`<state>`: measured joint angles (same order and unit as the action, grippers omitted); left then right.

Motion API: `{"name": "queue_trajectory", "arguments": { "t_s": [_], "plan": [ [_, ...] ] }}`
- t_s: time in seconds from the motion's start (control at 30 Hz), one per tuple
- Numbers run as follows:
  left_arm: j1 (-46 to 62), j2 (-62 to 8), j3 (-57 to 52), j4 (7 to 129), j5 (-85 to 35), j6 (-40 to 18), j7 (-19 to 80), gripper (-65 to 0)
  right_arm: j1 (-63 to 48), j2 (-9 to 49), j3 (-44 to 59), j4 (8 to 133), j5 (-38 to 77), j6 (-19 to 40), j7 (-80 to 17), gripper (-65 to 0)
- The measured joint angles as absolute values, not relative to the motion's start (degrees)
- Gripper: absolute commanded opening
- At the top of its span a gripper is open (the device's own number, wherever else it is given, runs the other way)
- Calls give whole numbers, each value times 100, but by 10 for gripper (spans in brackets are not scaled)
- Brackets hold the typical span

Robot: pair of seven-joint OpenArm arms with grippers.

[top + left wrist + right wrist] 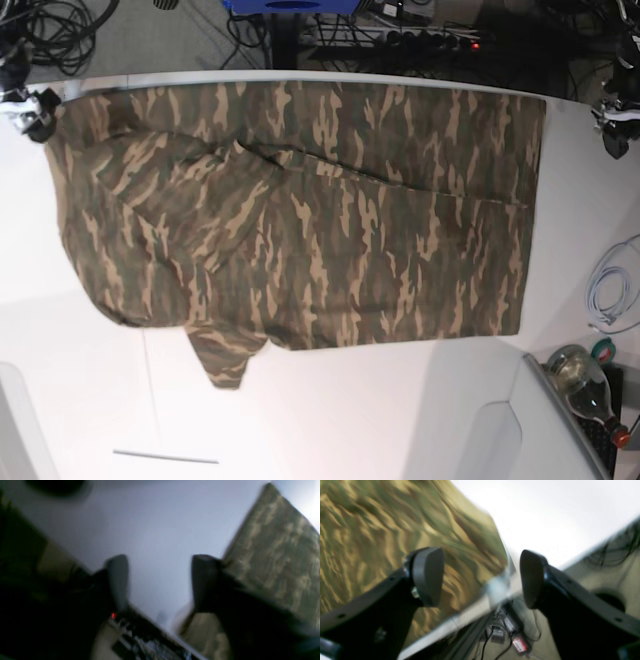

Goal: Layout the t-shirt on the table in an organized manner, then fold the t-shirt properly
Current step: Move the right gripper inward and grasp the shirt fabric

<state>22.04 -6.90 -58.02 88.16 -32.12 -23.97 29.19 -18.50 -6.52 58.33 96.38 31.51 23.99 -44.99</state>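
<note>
The left hand (160,582) hangs spread and empty over bare tabletop (155,530), with the camouflage t-shirt (275,555) just beside one finger. The right hand (481,577) is also spread, holding nothing, at the shirt's corner by the tabletop edge. In the base view the t-shirt (300,210) lies mostly flat across the tabletop's far side, long axis running from one hand toward the other, one sleeve tucked over. Both hands sit near opposite ends. A bottle (585,380) and coiled cable (610,290) lie clear of the shirt.
</note>
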Motion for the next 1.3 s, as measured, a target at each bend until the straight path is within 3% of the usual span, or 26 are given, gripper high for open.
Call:
{"name": "queue_trajectory", "arguments": {
  "t_s": [0.03, 0.07, 0.23, 0.33, 0.4, 0.57, 0.7, 1.17, 1.3],
  "plan": [
    [2252, -617, -5629, 8925, -3177, -2383, 2869, -624, -1839, -657, 5760, 9806, 3153, 2401, -4504, -303],
    [2294, -582, -5433, 8958, -3186, -2399, 2906, -650, -1841, -652, 5662, 9946, 3181, 2401, -4464, -350],
    [2340, -545, -4121, 8678, -3181, -2418, 2899, -650, -2250, -572, 4132, 10071, 3151, 2405, -4510, -650],
    [2331, -530, -3697, 8353, -3179, -2416, 2926, -650, -2440, -600, 2993, 10051, 3166, 2403, -4504, -626],
    [2255, -543, -3612, 8171, -3135, -2394, 2932, -650, -2484, -582, 2351, 10031, 3166, 2401, -4512, -642],
    [1931, -517, -3627, 7837, -2270, -2394, 2665, -650, -2401, -582, 1492, 9515, 3181, 2390, -4501, -644],
    [1918, -445, -3597, 7627, -1907, -2397, 2167, -650, -2296, -552, 1321, 9006, 3153, 2366, -4519, -644],
    [1887, -449, -3601, 7347, -1863, -2421, 1964, -650, -1671, -558, 1236, 8493, 3131, 2359, -4519, -644],
    [1887, -447, -3603, 7347, -1863, -2421, 1964, -650, -1321, -552, 1238, 8182, 3138, 2032, -4475, -644]
  ]
}}
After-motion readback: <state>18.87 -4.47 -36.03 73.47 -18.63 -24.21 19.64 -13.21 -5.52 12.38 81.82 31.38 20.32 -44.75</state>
